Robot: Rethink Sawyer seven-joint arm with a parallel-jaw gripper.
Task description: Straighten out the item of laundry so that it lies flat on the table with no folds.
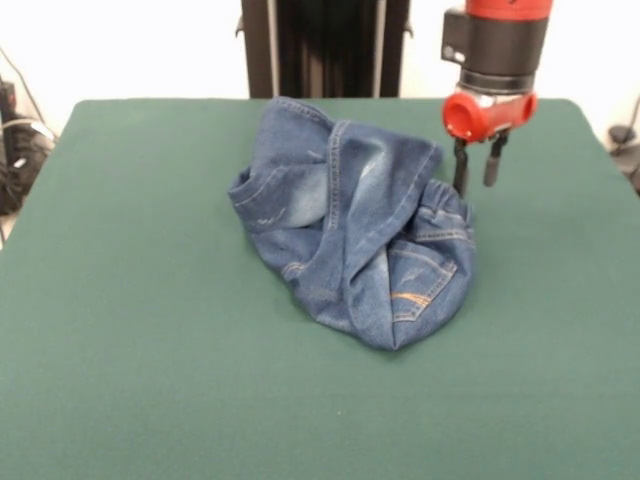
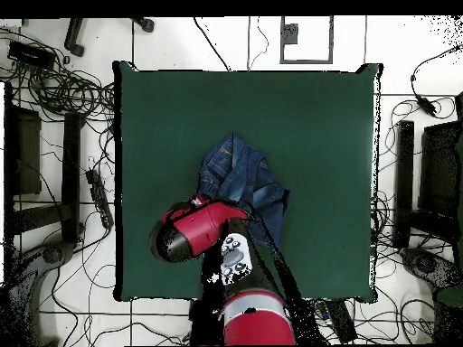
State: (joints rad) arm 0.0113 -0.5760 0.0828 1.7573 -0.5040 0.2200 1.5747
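The blue denim jeans (image 1: 355, 235) lie crumpled and folded over themselves in the middle of the dark green table (image 1: 150, 330). An orange-stitched back pocket faces up at their near right. My gripper (image 1: 478, 172) hangs from the red wrist at the jeans' right edge, beside the gathered waistband. Its two dark fingers point down, a little apart and empty, just above the cloth's edge. In the overhead view the jeans (image 2: 242, 176) lie at the table's (image 2: 316, 117) middle, and the red arm (image 2: 194, 230) covers their lower left part and hides the gripper.
The robot's black pedestal (image 1: 325, 45) stands at the table's far edge. Cables and dark equipment (image 2: 54, 99) lie on the floor around the table.
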